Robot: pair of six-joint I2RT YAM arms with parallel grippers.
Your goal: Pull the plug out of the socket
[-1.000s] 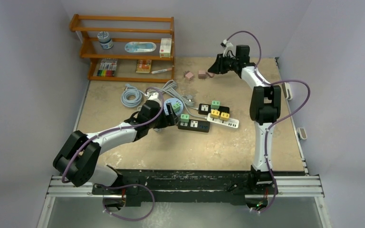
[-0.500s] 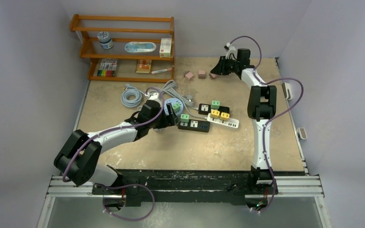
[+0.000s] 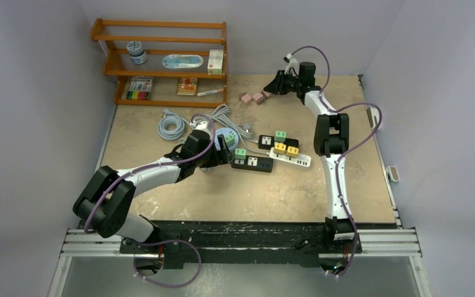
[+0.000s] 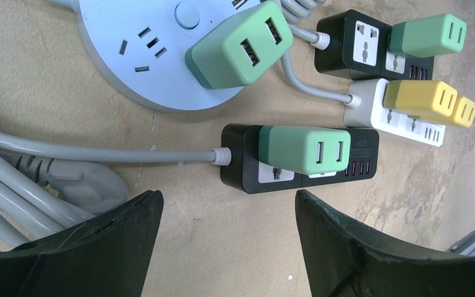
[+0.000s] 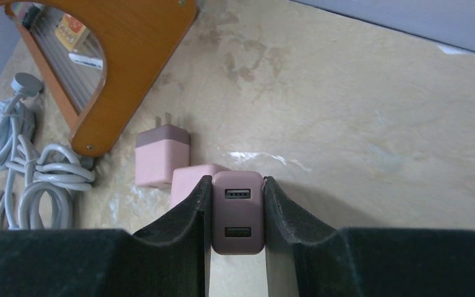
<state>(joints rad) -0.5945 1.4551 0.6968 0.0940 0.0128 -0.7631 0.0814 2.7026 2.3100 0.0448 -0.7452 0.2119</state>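
My right gripper (image 5: 237, 213) is shut on a pink plug (image 5: 238, 211) with two USB ports, at the far side of the table (image 3: 271, 86). Two more pink plugs lie loose just beyond it (image 5: 161, 154) (image 5: 192, 182). My left gripper (image 4: 229, 213) is open and empty, low over the table just short of a black power strip (image 4: 297, 164) that has a green plug (image 4: 303, 148) in it. More green plugs (image 4: 238, 46) (image 4: 427, 34) and yellow plugs (image 4: 420, 99) sit in a round blue socket (image 4: 142, 55), another black strip and a white strip (image 3: 290, 158).
A wooden shelf (image 3: 161, 62) with small items stands at the back left. Coiled grey and blue cables (image 3: 173, 127) lie left of the sockets. Thick grey cords (image 4: 43, 173) run beside my left finger.
My right arm has swung left along the back of the table with the pink plug, towards the two loose pink plugs. The left arm has not moved.
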